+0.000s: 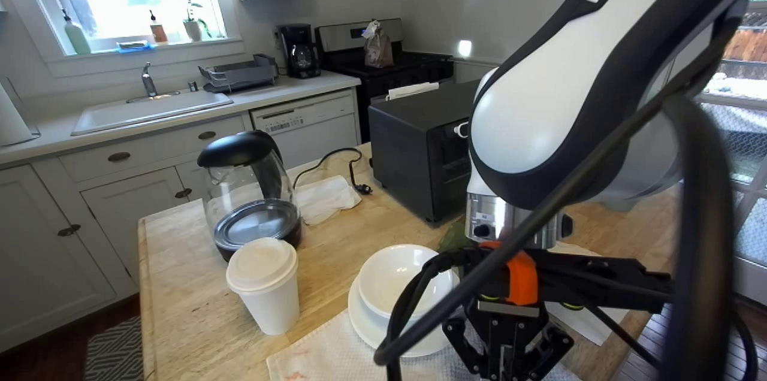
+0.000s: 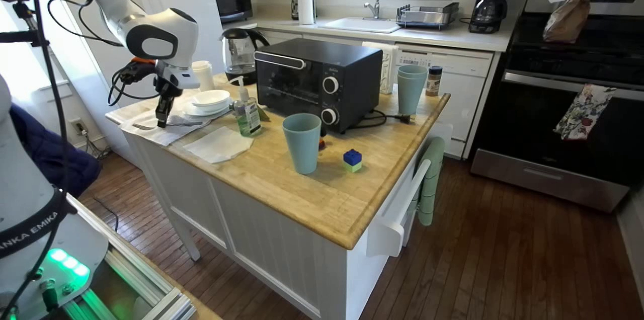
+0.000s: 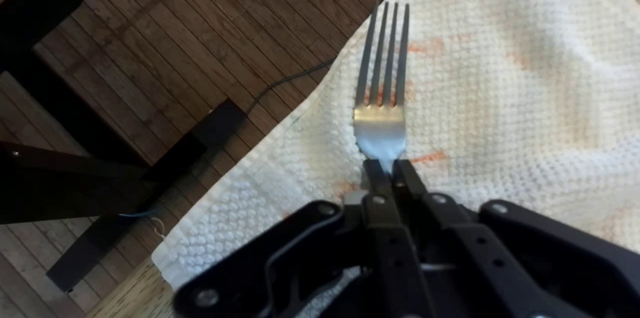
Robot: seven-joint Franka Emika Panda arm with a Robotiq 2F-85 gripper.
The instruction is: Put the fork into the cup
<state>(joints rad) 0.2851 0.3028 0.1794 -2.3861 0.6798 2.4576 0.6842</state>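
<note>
The fork (image 3: 381, 130) lies on the white cloth in the wrist view, its tines pointing up the picture and away from my gripper (image 3: 388, 167). The fingers have closed from both sides on its narrow neck; most of the handle is hidden beneath them. In an exterior view the gripper (image 2: 162, 123) reaches down to the cloth, with the fork's head (image 2: 144, 127) showing beside it. A pale teal cup (image 2: 302, 145) stands upright on the wooden table, far from the gripper. More teal tumblers (image 2: 411, 89), seemingly stacked, stand behind it beside the oven.
White bowl (image 1: 402, 279) and plate sit close to the gripper. A white paper cup (image 1: 268, 291) and glass kettle (image 1: 245, 201) are farther back. Between gripper and teal cup stand a soap bottle (image 2: 247, 116) and black toaster oven (image 2: 302, 76). A small block (image 2: 352, 160) lies beside the cup.
</note>
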